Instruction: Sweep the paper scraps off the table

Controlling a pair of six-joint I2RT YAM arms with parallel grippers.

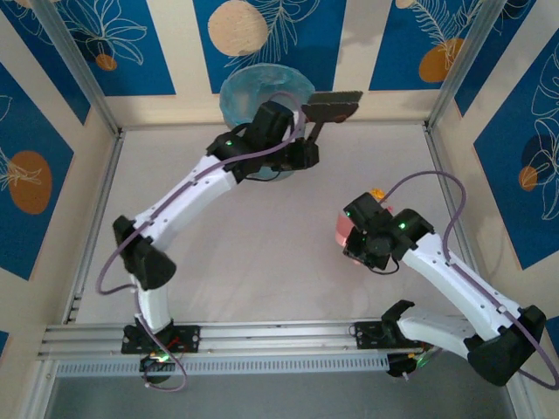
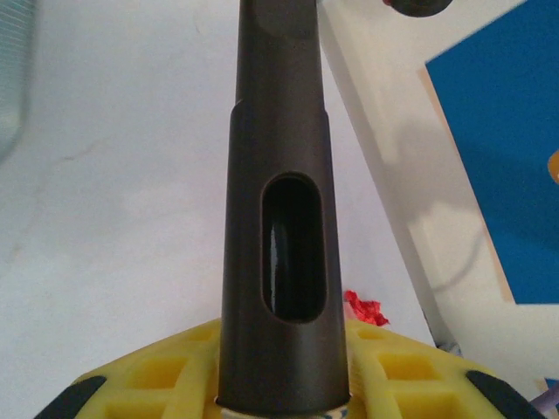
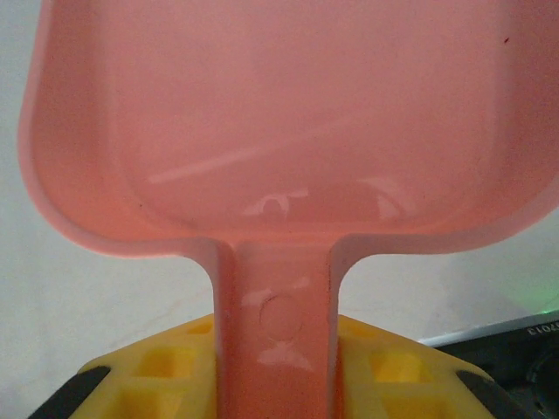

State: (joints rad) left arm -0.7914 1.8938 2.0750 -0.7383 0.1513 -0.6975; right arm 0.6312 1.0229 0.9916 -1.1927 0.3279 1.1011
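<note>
My left jaws are shut tight on the dark brush handle, up by the blue bin at the far side of the desk. A red paper scrap lies on the desk by the handle. My right jaws grip the pink dustpan. The orange bit beside it may be a scrap too.
</note>
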